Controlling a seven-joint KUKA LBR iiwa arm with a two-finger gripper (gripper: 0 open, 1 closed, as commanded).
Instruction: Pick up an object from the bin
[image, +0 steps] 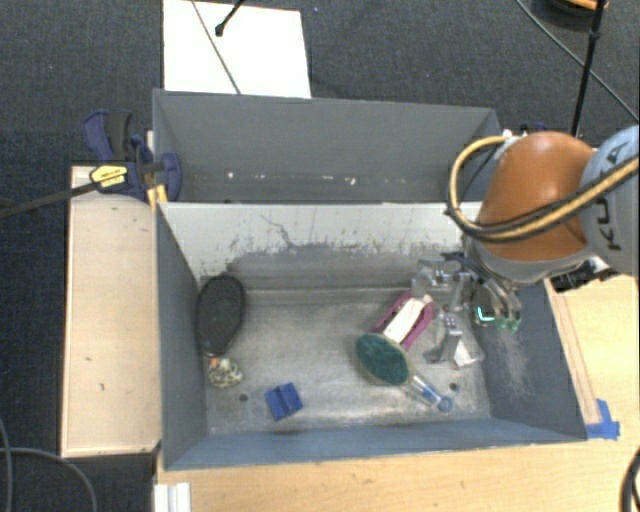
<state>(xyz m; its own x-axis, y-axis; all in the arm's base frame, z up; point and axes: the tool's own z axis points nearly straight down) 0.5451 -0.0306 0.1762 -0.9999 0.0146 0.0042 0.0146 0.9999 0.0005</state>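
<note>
The grey metal bin (190, 250) takes up most of the camera view, its floor scuffed and largely bare. From the right the arm reaches in over the rim, its wrist under a rounded orange cover (535, 195) with a yellowish cable looped round it.

On the left of the floor lies a dark, flat oval lump (220, 308), well apart from everything on the right. At right of centre lies a pink and white oblong pack (405, 320), slanting up toward the back wall. Just in front of it, touching or nearly touching its lower end, is a dark green oval pad (382, 359), and a short clear stick with a blue tip (430, 393) lies from the pad's right side toward the front wall (whether the two are one piece I cannot tell).

The gripper (452, 350) hangs low just to the right of the pack and the pad, its two metal fingers spread apart with only bin floor between them, so it grips nothing.

Near the front left sits a small blue block (283, 400), and left of that, just below the dark lump, a small speckled pebble-like thing (224, 373)
</note>
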